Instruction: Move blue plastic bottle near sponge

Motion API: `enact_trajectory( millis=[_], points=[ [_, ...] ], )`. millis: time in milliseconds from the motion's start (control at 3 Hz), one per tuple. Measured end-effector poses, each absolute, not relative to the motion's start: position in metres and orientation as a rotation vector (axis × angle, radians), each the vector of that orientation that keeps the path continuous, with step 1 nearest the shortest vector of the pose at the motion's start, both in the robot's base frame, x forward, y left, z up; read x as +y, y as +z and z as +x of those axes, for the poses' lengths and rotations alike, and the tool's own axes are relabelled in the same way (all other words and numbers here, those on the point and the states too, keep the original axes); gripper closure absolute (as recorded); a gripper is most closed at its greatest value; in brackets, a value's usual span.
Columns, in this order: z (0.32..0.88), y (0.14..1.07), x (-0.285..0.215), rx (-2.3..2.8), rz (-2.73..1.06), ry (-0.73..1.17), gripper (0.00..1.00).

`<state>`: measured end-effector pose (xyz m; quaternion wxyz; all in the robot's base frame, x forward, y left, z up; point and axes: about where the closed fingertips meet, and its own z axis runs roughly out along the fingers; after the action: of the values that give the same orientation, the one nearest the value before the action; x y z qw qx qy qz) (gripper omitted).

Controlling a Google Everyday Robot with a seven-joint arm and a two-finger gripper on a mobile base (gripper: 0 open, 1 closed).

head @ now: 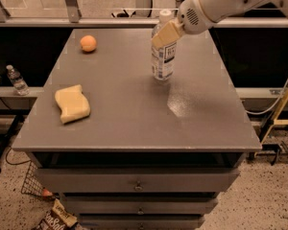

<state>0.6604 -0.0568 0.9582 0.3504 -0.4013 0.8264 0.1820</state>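
Speckled flooring lies nearest, with a snack packet (55, 218) and a wire basket (31, 183) below the sponge (72, 103), at the foot of a grey drawer unit (134, 183). Above the drawers, the grey worktop (134, 123) carries the rest. The sponge lies flat toward the front left part of it. Well to the right of the sponge and farther back, the blue plastic bottle (163, 63) stands upright, well apart from the sponge. The gripper (164, 36), on a white arm reaching in from farther right of the sponge, sits at the bottle's shoulder just under its white cap. One tan finger crosses the bottle's front and the jaws look closed around it. Behind the sponge, near the far left corner, rests a small orange fruit (88, 43). Left of the sponge, off the worktop, a small water bottle (17, 79) stands on a ledge.
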Motion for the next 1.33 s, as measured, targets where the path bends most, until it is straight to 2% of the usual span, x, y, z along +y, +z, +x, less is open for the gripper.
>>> enact_trajectory(
  millis=[333,667,1333],
  points=[
    [0.645,0.989,-0.064,2.007,-1.112,0.536,1.00],
    [0.645,0.989,-0.064,2.007,-1.113,0.536,1.00],
    [0.606,0.995,0.009,1.879,-1.454,0.575,1.00]
  ],
)
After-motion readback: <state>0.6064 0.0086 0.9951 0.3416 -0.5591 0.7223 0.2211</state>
